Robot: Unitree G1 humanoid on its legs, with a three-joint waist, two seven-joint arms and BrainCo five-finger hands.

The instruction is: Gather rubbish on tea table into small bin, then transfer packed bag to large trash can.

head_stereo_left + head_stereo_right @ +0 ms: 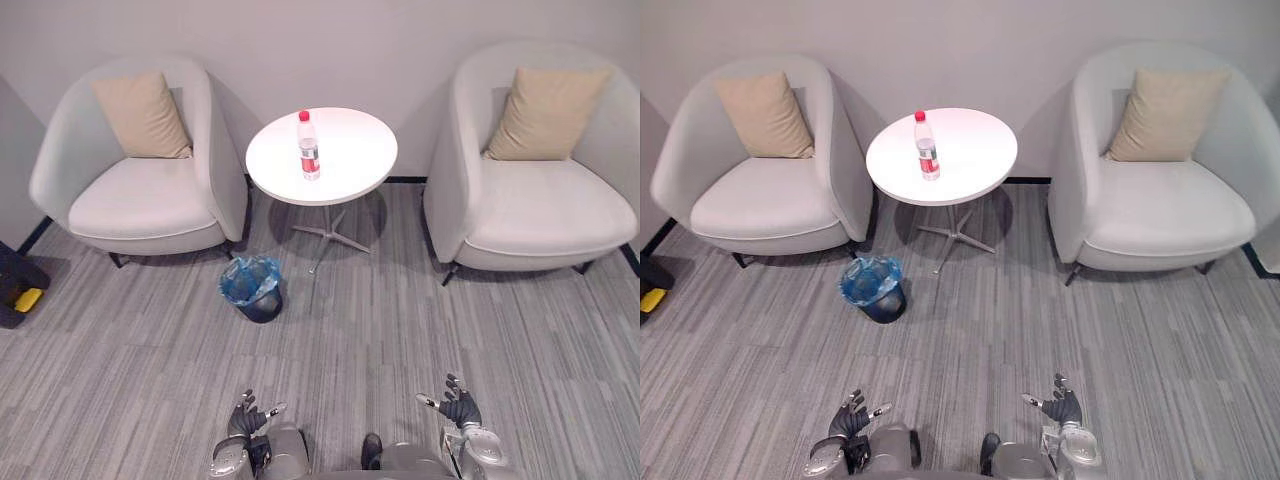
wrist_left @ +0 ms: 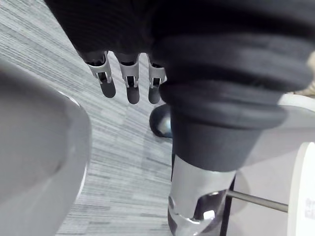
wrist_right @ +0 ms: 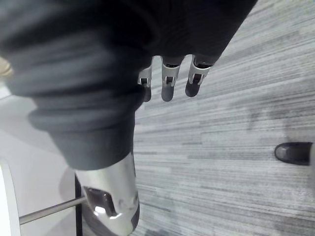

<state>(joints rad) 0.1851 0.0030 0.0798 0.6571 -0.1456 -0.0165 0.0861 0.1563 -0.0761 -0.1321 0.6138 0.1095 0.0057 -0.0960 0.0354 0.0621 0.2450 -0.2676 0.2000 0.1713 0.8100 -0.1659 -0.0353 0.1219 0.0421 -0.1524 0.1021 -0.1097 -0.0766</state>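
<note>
Bottle (image 1: 309,148), label unreadable, stands on tea table (image 1: 352,150); left hand (image 1: 245,416) and right hand (image 1: 461,408) fingers (image 2: 133,92) hang released.

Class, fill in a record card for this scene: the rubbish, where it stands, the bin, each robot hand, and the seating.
Rubbish: plastic bottle, red cap, upright
Place: on the round white table
Bin: small bin lined with a blue bag, on the floor by the table's base
Hands: left robot hand and right robot hand both open, empty, low over the floor
Seating: left armchair and right armchair flank the table
</note>
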